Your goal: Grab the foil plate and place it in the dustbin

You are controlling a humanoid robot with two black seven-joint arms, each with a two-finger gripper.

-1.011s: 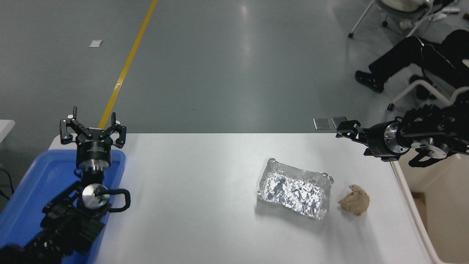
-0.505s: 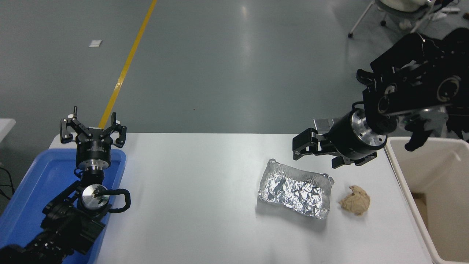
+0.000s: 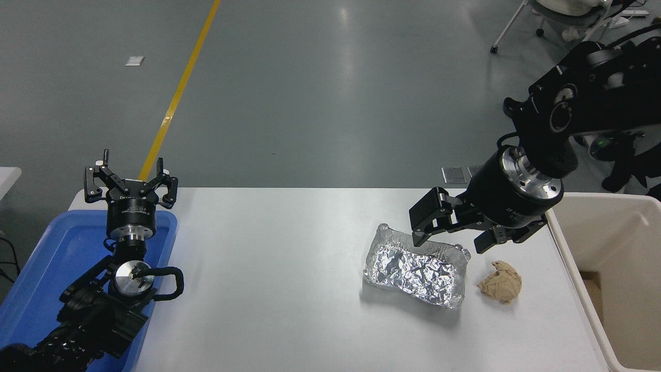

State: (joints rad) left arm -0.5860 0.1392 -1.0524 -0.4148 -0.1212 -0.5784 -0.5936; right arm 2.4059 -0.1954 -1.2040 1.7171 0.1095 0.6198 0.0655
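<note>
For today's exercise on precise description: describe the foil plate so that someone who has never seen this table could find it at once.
Start at the white table and look to its right half, short of the cream dustbin. The foil plate lies there, under the open right gripper. It is shiny, crinkled and rectangular, unlike the dull brown paper ball beside it.

Colours on and around the white table (image 3: pixel 268 289)

Showed crinkled shiny silver on the foil plate (image 3: pixel 415 266), speckled with dark and bright glints; tan brown on the paper ball (image 3: pixel 499 282); cream on the dustbin (image 3: pixel 599 227); bright blue on the tray (image 3: pixel 46 268). Had black on both arms, on the left gripper (image 3: pixel 131 183) and on the right gripper (image 3: pixel 454 232), each with a polished silver metal ring at the wrist. Lay over a grey-green glossy floor (image 3: pixel 310 93), crossed by a yellow stripe (image 3: pixel 178 90) and marked by a small pale patch (image 3: pixel 134 61).
</note>
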